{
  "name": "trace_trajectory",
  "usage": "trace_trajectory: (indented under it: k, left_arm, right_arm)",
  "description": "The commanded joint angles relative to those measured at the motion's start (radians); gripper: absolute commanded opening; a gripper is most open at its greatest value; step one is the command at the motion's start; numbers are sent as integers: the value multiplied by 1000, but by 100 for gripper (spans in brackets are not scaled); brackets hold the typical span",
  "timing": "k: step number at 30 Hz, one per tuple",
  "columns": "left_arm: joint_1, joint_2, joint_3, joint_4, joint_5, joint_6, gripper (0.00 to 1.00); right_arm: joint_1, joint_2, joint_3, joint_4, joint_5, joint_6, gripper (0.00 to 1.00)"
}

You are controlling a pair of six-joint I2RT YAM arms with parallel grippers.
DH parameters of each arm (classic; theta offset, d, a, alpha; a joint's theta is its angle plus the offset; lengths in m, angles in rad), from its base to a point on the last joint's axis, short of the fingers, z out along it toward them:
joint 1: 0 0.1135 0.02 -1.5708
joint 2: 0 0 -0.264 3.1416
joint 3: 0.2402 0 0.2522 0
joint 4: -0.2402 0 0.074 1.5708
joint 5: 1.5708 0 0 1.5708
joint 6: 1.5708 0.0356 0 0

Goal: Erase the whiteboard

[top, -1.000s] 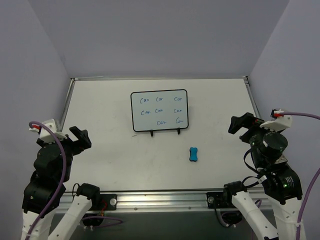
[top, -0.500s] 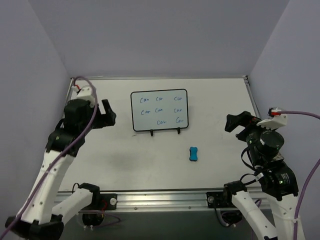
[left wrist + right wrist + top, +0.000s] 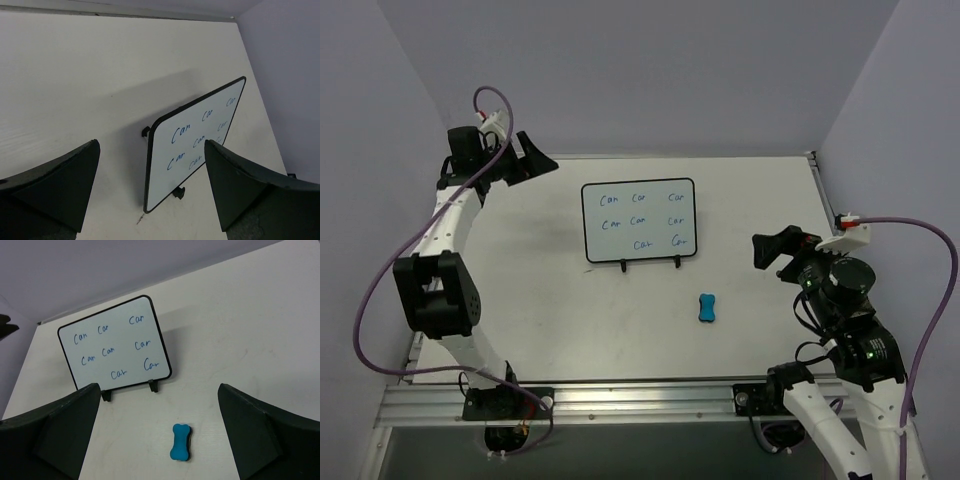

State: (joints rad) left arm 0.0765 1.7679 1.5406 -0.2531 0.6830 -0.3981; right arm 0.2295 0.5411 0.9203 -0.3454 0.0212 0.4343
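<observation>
The whiteboard point(image 3: 639, 221) stands on two black feet mid-table, with blue "Car" words written on it several times. It also shows in the left wrist view point(image 3: 195, 142) and the right wrist view point(image 3: 114, 342). A blue bone-shaped eraser point(image 3: 708, 308) lies on the table in front of the board's right foot, also in the right wrist view point(image 3: 180, 442). My left gripper point(image 3: 537, 159) is open and empty, raised at the far left, left of the board. My right gripper point(image 3: 777, 250) is open and empty, right of the eraser and above the table.
The white table point(image 3: 540, 310) has a metal rail point(image 3: 640, 398) along its near edge and a raised rim at the back. Lilac walls point(image 3: 650, 70) close in the back and both sides.
My left arm has swung up and away from the near left to the far left corner, stretched out. My right gripper has moved a little left toward the eraser. Board and eraser have not moved.
</observation>
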Motion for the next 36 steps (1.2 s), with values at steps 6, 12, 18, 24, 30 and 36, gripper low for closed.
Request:
trace_trajectory:
  k: [6, 12, 18, 24, 30, 36]
  left_arm:
    - [-41, 240, 128, 163, 338, 5, 94]
    - [-135, 330, 188, 213, 426, 5, 94]
    - [-138, 406, 213, 284, 478, -48, 79]
    - [-155, 426, 216, 302, 520, -59, 72]
    - [-144, 439, 191, 311, 567, -53, 49]
    - [-147, 447, 181, 328, 575, -58, 45]
  right_arm:
    - [-2, 25, 23, -43, -69, -83, 100]
    - [-2, 39, 29, -46, -142, -80, 98]
    - [-2, 34, 35, -58, -145, -74, 97]
    - [-4, 42, 45, -64, -155, -68, 95]
    - [-2, 37, 45, -69, -161, -65, 94]
    - [-4, 26, 43, -84, -167, -78, 94]
